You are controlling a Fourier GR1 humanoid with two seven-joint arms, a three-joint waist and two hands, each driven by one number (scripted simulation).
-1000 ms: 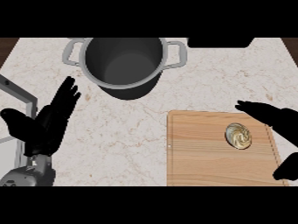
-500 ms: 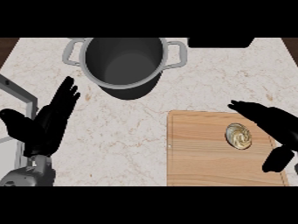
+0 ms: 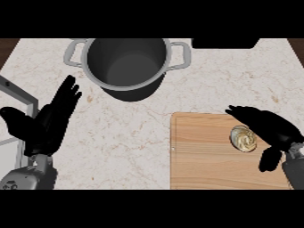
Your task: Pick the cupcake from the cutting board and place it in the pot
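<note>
Scanning left to right:
far-left edge: grey metal frame [image 3: 9,87] cuts diagonally across the desk [image 3: 121,142] corner, with a pale panel below it; left hand sits right against it.
left hand [image 3: 46,122]: open, fingers straight and pointing up toward the pot, thumb out to the left, holding nothing; resting at the view's left side.
open desk, middle: bare marble strip between left hand and cutting board, running from the pot's shadow down to the lower edge.
pot [image 3: 128,60]: dark grey, two handles, up against the desk's far edge, interior looks empty; well apart from the cutting board, diagonally up-left of it.
cutting board [image 3: 200,164]: wooden, lower right of the desk; left edge fully visible, top and right edges partly hidden by the right hand.
cupcake [image 3: 244,138]: on the board, upper right part, near its right edge, seen from the top.
right hand [image 3: 273,129]: fingers arched over the cupcake's upper and right side, thumb hanging down to its lower right; spread, not closed round it; can't tell if it touches.
top right: black object [image 3: 223,43] at the desk's far edge, just right of the pot handle.
</note>
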